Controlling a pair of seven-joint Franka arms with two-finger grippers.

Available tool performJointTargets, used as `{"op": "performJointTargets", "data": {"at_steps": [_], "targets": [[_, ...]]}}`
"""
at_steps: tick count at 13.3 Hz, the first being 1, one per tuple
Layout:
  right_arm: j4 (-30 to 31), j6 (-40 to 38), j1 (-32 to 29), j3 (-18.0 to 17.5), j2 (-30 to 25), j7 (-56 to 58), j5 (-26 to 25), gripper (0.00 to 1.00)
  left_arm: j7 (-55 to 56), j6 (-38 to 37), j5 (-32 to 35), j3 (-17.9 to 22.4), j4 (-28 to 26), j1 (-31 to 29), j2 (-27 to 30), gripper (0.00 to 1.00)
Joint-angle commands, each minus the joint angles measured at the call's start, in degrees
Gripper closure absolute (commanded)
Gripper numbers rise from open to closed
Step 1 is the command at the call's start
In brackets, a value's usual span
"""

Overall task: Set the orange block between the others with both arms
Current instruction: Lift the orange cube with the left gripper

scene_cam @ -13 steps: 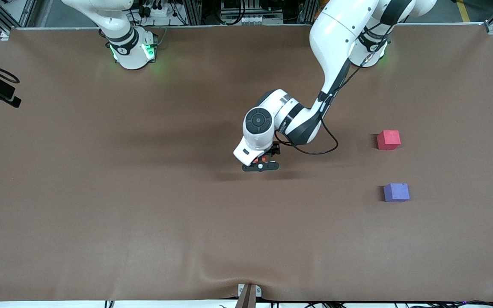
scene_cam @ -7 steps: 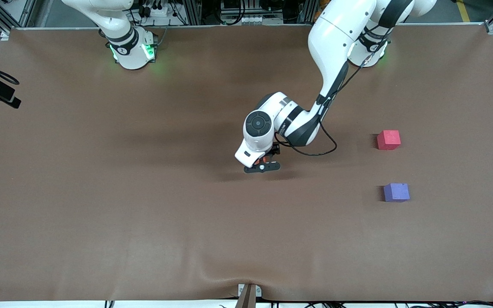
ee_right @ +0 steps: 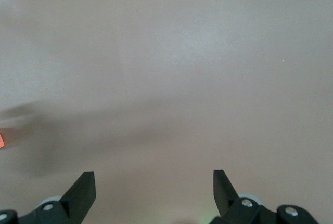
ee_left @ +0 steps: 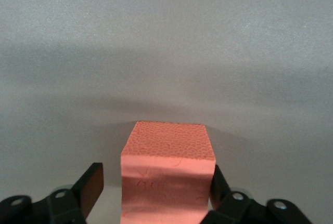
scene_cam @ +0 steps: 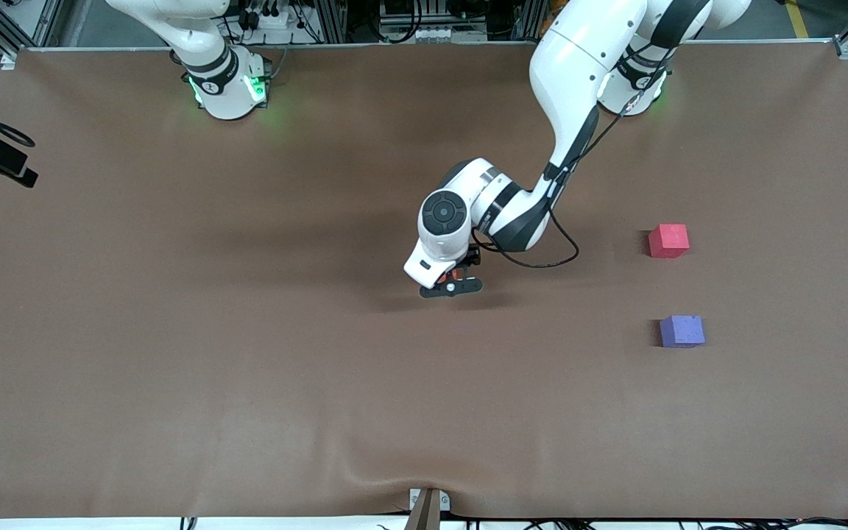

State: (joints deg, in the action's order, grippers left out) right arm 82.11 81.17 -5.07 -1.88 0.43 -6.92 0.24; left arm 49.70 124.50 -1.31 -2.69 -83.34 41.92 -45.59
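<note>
1. I am reaching my left arm out from its base to the middle of the desk (scene_cam: 174,353), and my left tool (scene_cam: 450,286) is sitting low there, down at the brown surface.
2. In the left wrist view the orange block (ee_left: 167,180) is sitting on the desk between the two fingers (ee_left: 89,187) of my left tool (ee_left: 156,190).
3. One finger is touching a side of the orange block; the second finger is standing just beside the block with a narrow strip of desk showing between them, so the tool is partly open around the block and is not gripping it on both sides.
4. From the front camera only a small sliver of the orange block (scene_cam: 441,276) is showing under my left wrist.
5. The red-pink cube (scene_cam: 668,241) and the purple-blue cube (scene_cam: 682,331) are lying well apart from the orange block, toward the left arm's end of the desk, the purple-blue one nearer to the front camera, with bare desk between the two.
6. My right arm is waiting; my right tool (ee_right: 154,193) is hanging wide open over bare desk, holding nothing.
</note>
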Motion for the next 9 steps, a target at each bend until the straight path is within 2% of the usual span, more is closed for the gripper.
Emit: {"op": "performJointTargets", "data": {"at_steps": [1,6,9], "targets": [[-1.08,-0.84,-0.73,-0.85,0.36,-1.08,0.29,0.00,1.63,0.57,-0.53,0.05,0.29,0.44,-0.11,0.14],[-1.08,-0.84,-0.73,-0.85,0.45,-1.08,0.29,0.00,1.72,0.48,-0.53,0.05,0.11,0.79,0.07,0.18],[-1.08,-0.84,-0.64,-0.85,0.37,-1.08,0.29,0.00,1.63,0.48,-0.45,0.05,0.11,0.79,-0.20,0.25]]}}
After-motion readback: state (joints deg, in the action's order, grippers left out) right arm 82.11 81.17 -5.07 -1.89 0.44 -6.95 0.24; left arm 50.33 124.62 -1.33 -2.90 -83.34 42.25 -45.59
